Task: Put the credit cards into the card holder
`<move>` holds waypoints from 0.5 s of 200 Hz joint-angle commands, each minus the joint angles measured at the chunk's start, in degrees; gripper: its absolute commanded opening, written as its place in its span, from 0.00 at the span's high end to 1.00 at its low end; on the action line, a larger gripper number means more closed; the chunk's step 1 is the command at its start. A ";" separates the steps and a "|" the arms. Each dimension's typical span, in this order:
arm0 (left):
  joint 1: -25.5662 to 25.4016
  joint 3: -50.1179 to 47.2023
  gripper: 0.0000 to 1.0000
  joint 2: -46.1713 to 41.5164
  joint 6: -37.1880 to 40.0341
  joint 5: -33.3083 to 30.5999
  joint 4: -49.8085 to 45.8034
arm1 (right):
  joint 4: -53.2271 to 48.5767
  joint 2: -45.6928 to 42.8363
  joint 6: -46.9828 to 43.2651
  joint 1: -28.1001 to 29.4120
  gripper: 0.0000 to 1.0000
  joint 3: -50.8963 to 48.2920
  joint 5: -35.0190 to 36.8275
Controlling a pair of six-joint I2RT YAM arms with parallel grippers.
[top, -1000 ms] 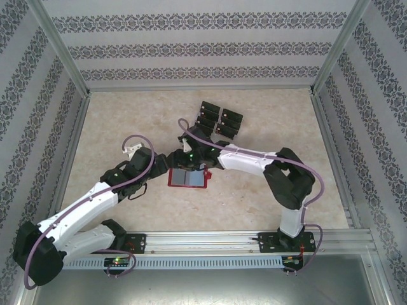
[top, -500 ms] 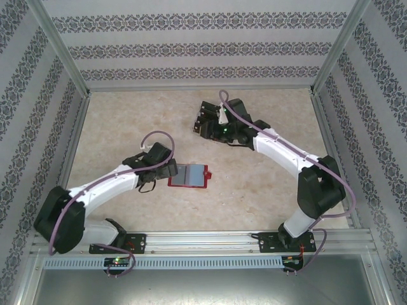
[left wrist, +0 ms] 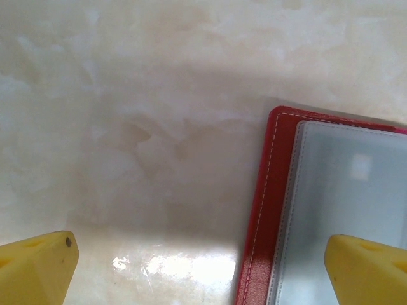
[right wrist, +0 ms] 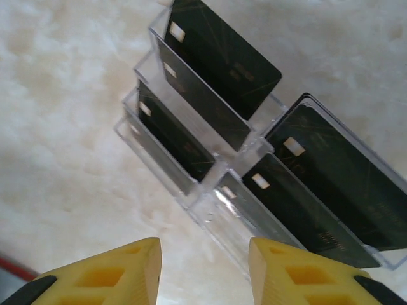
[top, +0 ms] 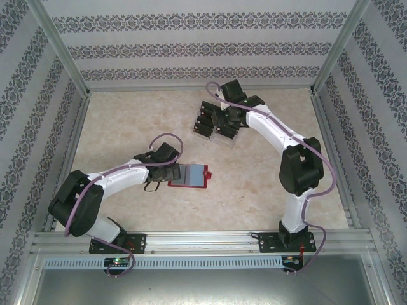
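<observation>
A: On the counter [top: 114, 121], far and right of centre?
B: Clear rack [right wrist: 210, 197], right end effector [right wrist: 203, 248] above it, fingers apart, clamped on nothing.
A: Nearer, left of centre?
B: Red card holder [top: 189, 176] lying open; left end effector [left wrist: 200, 248] straddling its left edge, spread wide. Black credit cards [right wrist: 222, 60] upright in the rack.

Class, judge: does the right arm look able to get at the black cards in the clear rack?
Probably yes. The jaws of the right arm hang open over the clear rack, the black cards stand with top edges exposed, and nothing lies between.
</observation>
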 commanded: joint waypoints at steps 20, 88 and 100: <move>0.23 1.59 0.00 0.20 1.10 0.12 0.93 | -6.80 5.22 -8.10 -1.08 0.60 4.23 4.49; 0.31 1.79 0.00 -0.05 0.90 0.29 0.83 | -6.75 9.08 -10.59 -1.42 0.63 5.79 8.00; 0.30 1.75 0.00 0.03 0.78 0.39 0.86 | -6.84 9.35 -11.40 -1.36 0.63 5.93 8.85</move>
